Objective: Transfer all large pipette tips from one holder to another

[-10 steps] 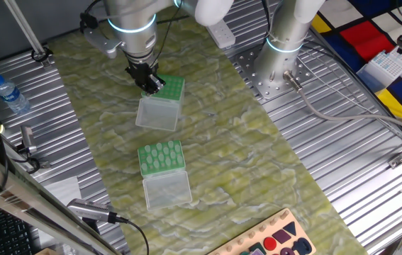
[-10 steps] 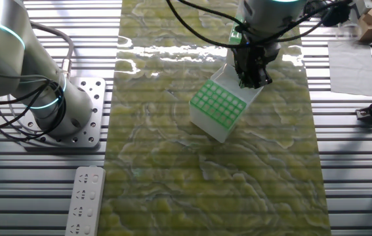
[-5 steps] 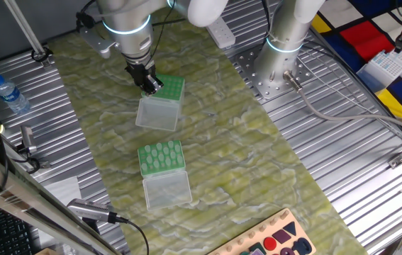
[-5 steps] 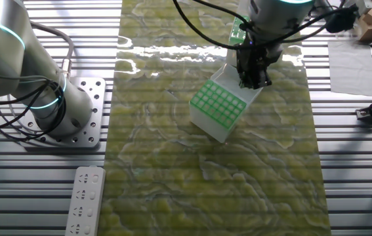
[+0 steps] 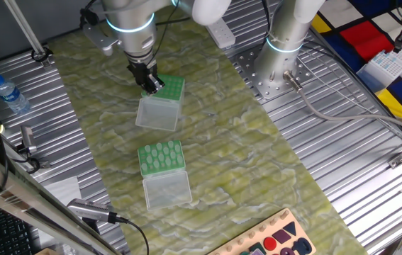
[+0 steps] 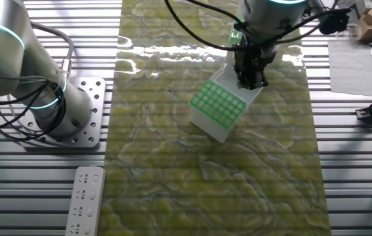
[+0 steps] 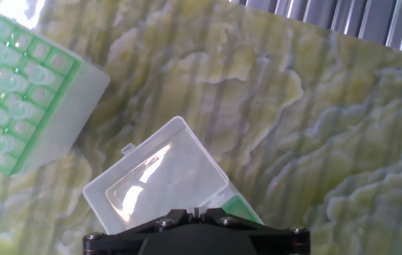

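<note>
In one fixed view, the black two-finger gripper [image 5: 152, 85] hangs vertically over the far green-topped translucent box [image 5: 166, 91] near the mat's far edge; the step reads as placing or fetching a tip, calling for a straight descent. In the other fixed view its jaws look narrow, though no tip shows between them. In the hand view, the whitish translucent cone tips [image 7: 8, 85] fill the other green-topped box [image 7: 30, 95] toward the mat's near end.

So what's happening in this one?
One of two robot arms has its gripper down over the green-topped tip box at the far end of the marbled mat, that box's clear lid lying open. A second green box, filled with whitish pipette tips, sits nearer. Whether the fingers hold a tip can't be seen.
</note>
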Available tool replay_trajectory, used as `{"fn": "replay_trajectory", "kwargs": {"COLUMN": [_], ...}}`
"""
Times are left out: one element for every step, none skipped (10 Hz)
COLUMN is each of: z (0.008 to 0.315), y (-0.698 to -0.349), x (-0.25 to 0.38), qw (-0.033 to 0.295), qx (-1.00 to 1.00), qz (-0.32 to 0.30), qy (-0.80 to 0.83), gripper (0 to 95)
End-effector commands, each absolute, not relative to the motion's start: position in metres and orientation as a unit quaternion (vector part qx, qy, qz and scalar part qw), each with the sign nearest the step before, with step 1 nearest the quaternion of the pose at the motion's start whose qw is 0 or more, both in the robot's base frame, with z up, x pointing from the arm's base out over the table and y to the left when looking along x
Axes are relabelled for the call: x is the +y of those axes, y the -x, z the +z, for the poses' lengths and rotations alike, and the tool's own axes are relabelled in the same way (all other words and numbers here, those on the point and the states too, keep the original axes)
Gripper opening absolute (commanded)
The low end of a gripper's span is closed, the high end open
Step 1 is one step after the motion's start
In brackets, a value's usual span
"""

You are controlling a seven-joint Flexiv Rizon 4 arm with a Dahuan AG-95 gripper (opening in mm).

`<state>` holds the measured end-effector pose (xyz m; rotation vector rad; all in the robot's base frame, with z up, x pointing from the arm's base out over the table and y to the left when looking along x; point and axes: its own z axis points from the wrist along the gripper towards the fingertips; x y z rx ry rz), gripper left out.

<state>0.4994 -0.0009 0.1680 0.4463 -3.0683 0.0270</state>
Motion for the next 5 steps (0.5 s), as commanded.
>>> {"fn": "replay_trajectory", "kwargs": {"z": [0.1685, 0.1686, 0.1686, 0.1686, 0.1686], "y": [-0.4982, -0.4984, -0.4984, -0.4983, -0.4982], "x": [-0.0010, -0.0009, -0.0009, -0.0009, -0.0009], "qw": [0.020, 0.020, 0.020, 0.021, 0.024], "qx": [-0.991, -0.991, -0.991, -0.992, -0.992], "qz": [0.008, 0.008, 0.008, 0.008, 0.009], "qy": [-0.130, -0.129, -0.129, -0.128, -0.126], "gripper": [0.0, 0.0, 0.0, 0.0, 0.0]}}
